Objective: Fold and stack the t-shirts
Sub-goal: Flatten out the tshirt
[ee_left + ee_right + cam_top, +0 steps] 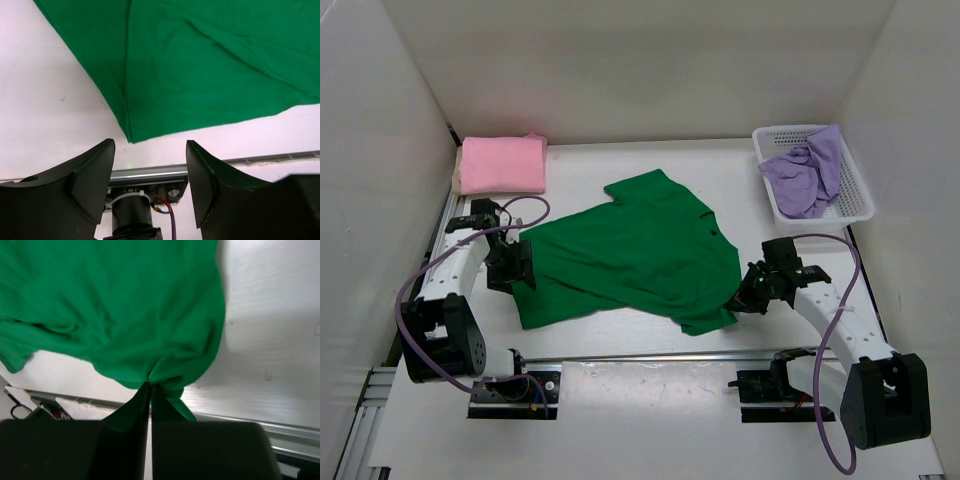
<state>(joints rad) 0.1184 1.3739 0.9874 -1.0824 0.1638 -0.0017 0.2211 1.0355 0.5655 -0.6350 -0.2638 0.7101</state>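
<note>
The bright green cloth t-shirt (640, 255) lies spread but rumpled across the middle of the table, so the step in hand looks like laying it flat for a first fold. The left gripper (150, 150), low at the shirt's near left corner, stands open and holds nothing; the cloth edge is just beyond its fingers. The right gripper (150, 387), its arm reaching low and inward, is clenched on a pinch of the near right hem. The next move probably calls for taking hold of the left corner. A folded pink cloth shirt (502, 163) sits far left.
</note>
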